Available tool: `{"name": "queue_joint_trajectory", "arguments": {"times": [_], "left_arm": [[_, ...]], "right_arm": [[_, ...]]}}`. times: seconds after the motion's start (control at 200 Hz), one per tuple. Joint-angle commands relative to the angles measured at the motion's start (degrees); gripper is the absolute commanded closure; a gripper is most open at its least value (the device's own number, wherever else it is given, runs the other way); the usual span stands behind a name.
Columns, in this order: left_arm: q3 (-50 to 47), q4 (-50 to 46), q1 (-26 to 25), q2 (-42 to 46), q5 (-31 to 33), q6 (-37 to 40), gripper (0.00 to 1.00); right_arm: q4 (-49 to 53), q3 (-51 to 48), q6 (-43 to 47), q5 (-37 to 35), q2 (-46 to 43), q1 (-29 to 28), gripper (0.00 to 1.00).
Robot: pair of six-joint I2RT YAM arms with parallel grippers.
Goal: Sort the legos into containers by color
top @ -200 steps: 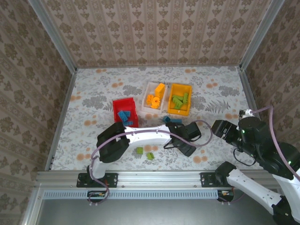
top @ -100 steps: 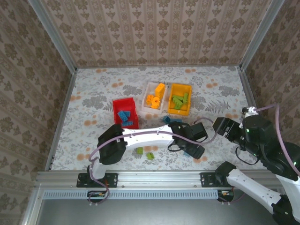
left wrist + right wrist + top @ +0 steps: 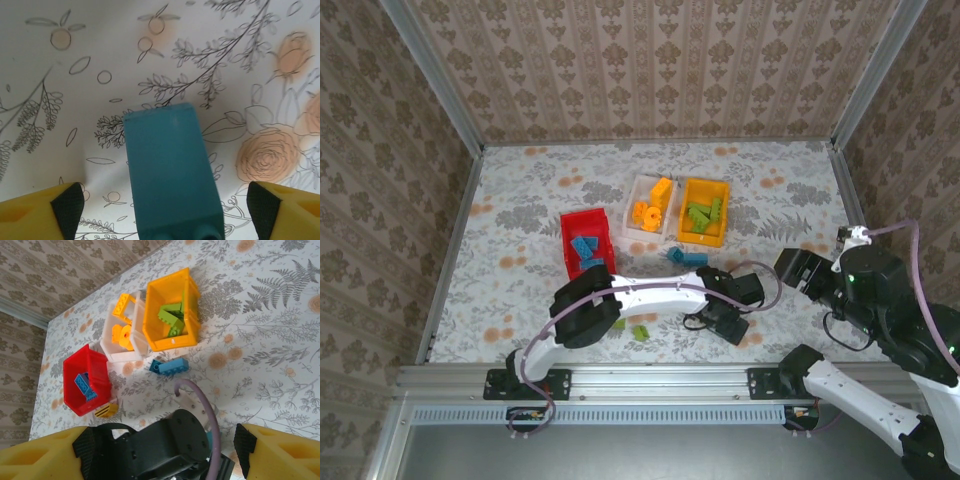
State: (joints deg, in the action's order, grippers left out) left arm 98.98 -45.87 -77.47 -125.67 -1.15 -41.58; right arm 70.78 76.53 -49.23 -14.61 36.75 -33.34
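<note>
Now at pick-up: my left gripper (image 3: pixel 165 207), jaws wide and empty, straddles a blue brick (image 3: pixel 170 165) lying toward the near edge of the tabletop (image 3: pixel 520 190), right of centre; next, I judge, close and carry it to the red bin (image 3: pixel 567 235) holding blues.

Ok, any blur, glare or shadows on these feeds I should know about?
Left wrist: the blue brick looms close, edges slightly soft, faint shadows on the cloth beside it. Right wrist: the orange-yellow bin is sharp, the right fingers blurred. Top external: even light, no glare.
</note>
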Motion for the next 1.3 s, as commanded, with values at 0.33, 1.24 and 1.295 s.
{"name": "queue_joint_trajectory", "arguments": {"times": [0.33, 1.24, 1.295], "left_arm": [[-2.31, -0.01, 1.36, 4.39, 5.33, -0.46, 0.65], [-23.10, 1.09, 53.79, 32.62, 3.45, 10.10, 0.66], [-21.78, 1.54, 54.17, 30.39, 2.66, 10.28, 0.66]], "right_arm": [[-2.65, -3.47, 0.97, 2.58, -0.39, 0.30, 0.24], [-46.04, -14.36, 9.34, 15.27, 24.86, -18.65, 0.26], [-45.98, -14.93, 9.03, 14.97, 24.73, -18.66, 0.26]]}}
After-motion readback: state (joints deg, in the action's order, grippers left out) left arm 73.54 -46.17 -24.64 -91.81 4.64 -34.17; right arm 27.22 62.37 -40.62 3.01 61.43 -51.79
